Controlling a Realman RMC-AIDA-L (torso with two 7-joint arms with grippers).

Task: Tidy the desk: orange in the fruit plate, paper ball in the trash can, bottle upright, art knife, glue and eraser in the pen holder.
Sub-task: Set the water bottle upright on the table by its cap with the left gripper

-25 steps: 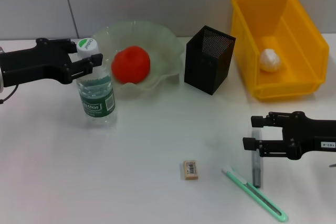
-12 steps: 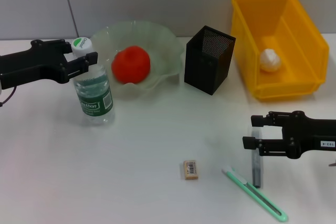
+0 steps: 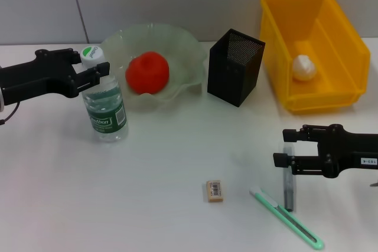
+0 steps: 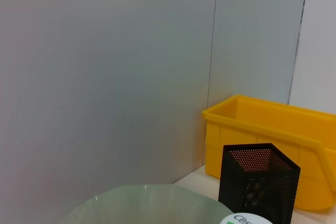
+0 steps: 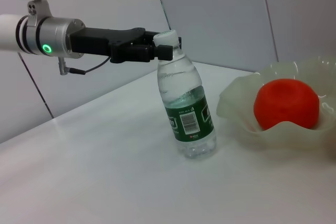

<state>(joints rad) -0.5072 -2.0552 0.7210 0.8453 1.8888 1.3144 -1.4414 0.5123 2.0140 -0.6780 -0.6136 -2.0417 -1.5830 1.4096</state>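
Note:
A clear water bottle (image 3: 106, 107) with a green label stands almost upright at the left, in front of the fruit plate (image 3: 180, 42). My left gripper (image 3: 90, 68) is shut on its neck just under the white cap; this also shows in the right wrist view (image 5: 160, 50). The orange (image 3: 147, 72) lies in the plate. The paper ball (image 3: 303, 68) lies in the yellow bin (image 3: 342, 95). My right gripper (image 3: 289, 147) is open over the far end of the dark glue stick (image 3: 288, 190). The green art knife (image 3: 286, 219) and the eraser (image 3: 215, 190) lie on the table.
The black mesh pen holder (image 3: 235, 66) stands between the plate and the bin. A grey wall runs along the back of the table (image 3: 165, 157).
My left gripper has moved a little to the left with the bottle, and the bottle leans about as much as before. The right arm has not moved.

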